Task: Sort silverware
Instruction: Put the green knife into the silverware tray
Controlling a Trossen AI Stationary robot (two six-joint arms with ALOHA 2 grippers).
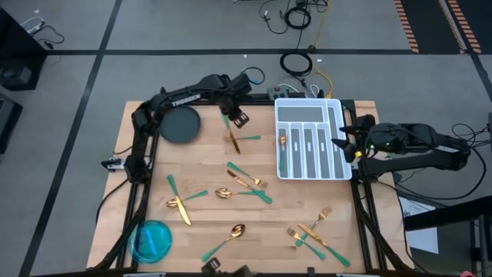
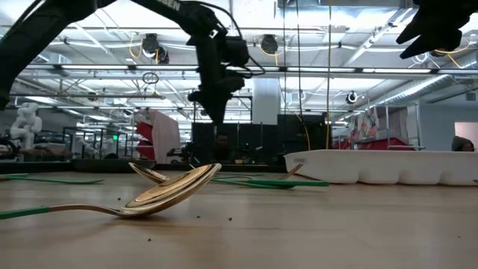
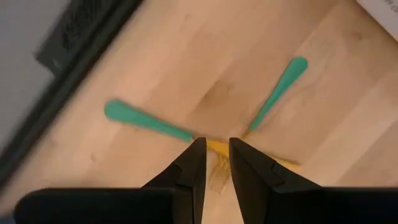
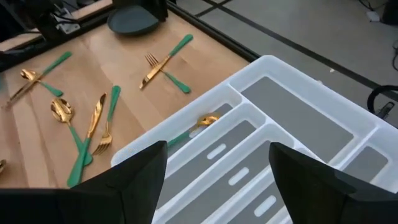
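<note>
Two crossed green-handled pieces of silverware (image 3: pixel 211 134) lie under the left gripper (image 3: pixel 216 163), its fingers nearly closed, holding nothing; the right gripper (image 4: pixel 217 171) waits wide open over the white tray (image 4: pixel 292 112).

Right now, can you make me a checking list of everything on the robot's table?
Surface: wooden table, bare wood between the pieces.
Job's things: silverware scattered over the table; one piece already lies in the white tray.
Clutter: dark round plate, blue bowl.
Grippers: left gripper low over two crossed pieces, jaws narrow, nothing gripped; right gripper open above the tray.
Cables: coiled cables on the floor beyond the table.
Surroundings: workshop room behind, with a white figure.
</note>
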